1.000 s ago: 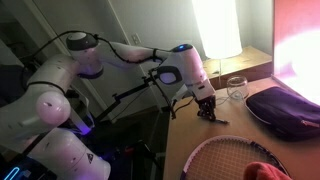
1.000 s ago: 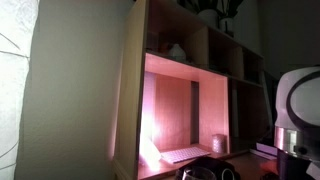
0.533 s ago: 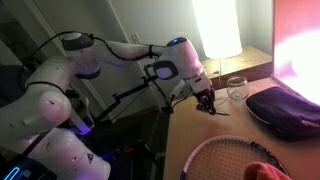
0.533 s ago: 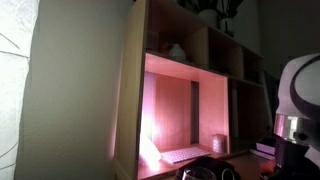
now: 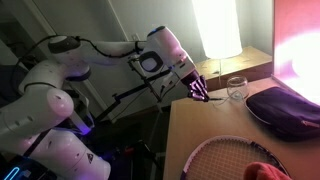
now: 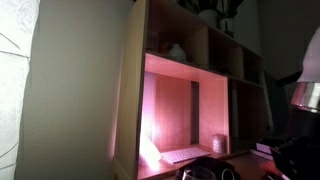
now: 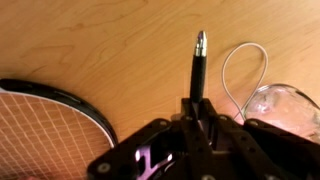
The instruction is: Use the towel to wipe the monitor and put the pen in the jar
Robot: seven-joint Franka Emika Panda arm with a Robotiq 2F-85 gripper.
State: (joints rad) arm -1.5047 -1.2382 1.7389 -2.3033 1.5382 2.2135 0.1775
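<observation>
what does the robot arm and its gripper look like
The arm is glossy white, built of fat rounded links with darker grey bands at the joints. A thin black cable runs along its upper part, and a violet-blue light glows low on it. The gripper is black and blocky; in the wrist view its body has a purple sheen.

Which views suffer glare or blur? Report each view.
In an exterior view, lamp and monitor are blown out and the room is dim; in an exterior view, the shelf glows pink amid gloom; in the wrist view, pen is sharp, jar soft, hand dark.
</observation>
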